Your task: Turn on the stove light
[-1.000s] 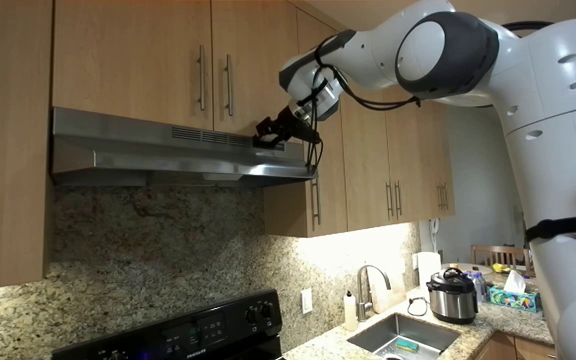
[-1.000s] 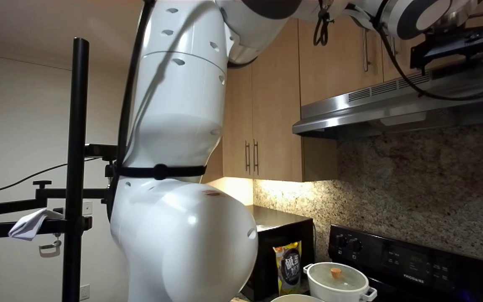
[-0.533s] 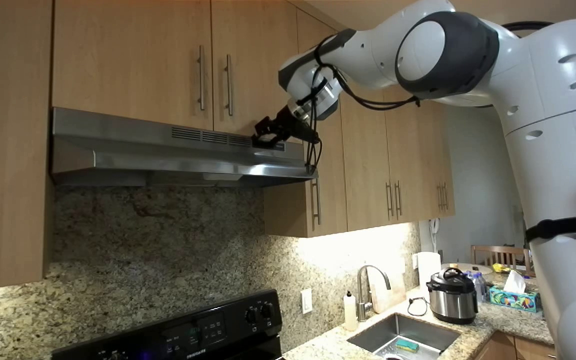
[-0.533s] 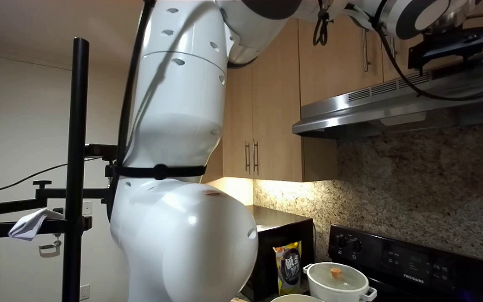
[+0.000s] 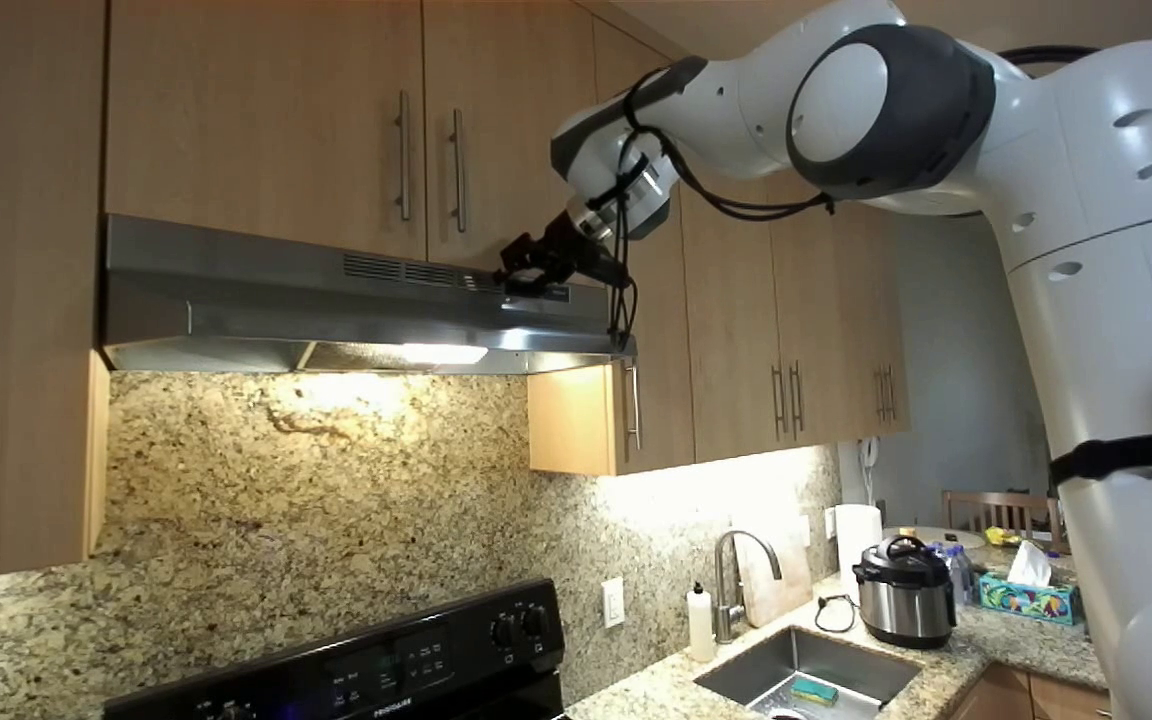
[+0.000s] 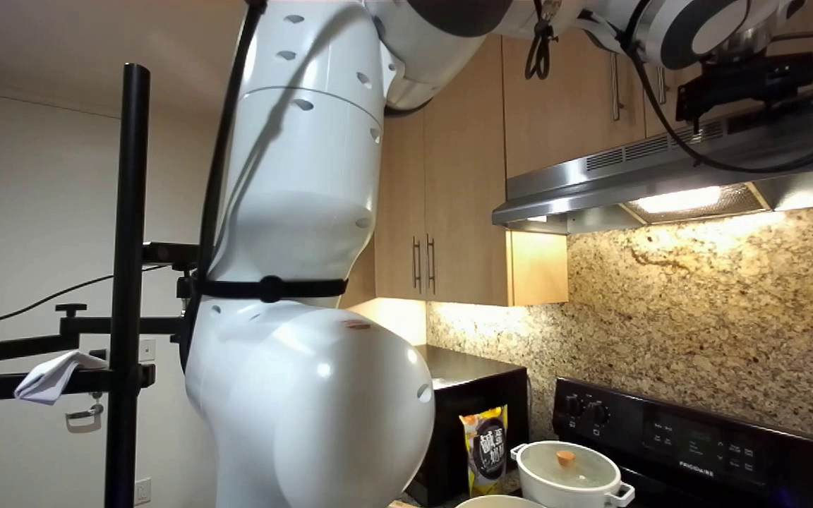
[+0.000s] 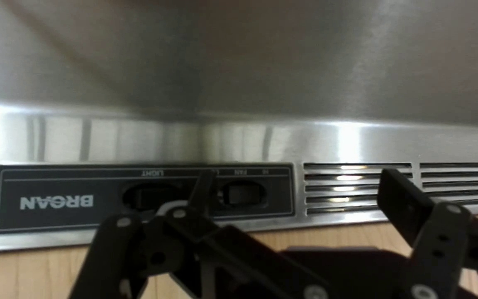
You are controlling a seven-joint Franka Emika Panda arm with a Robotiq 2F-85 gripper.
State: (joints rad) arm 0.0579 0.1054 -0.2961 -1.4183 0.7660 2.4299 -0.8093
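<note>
The steel range hood [image 5: 336, 315] hangs under wooden cabinets, and its underside light [image 5: 444, 354] is lit; the lit lamp [image 6: 680, 200] also shows beneath it. In the wrist view a black BROAN control panel [image 7: 56, 218] appears upside down, with a LIGHT switch [image 7: 152, 197] and a FAN switch [image 7: 244, 193]. My gripper [image 7: 298, 182] is open and empty at the hood's front. Its left finger [image 7: 202, 187] stands between the two switches, just beside the LIGHT switch; I cannot tell whether it touches. Its right finger [image 7: 405, 207] is in front of the vents.
Vent slots [image 7: 357, 189] lie beside the panel. Cabinet handles [image 5: 458, 170] stick out above the hood. A loose cable [image 6: 752, 168] loops from the wrist near the hood. Below are the stove's back panel [image 5: 386, 660] and a lidded white pot [image 6: 565, 487].
The hood light has come on; the underside and the granite backsplash were dark before and are bright now. My gripper has shifted slightly along the hood, toward the vents.
</note>
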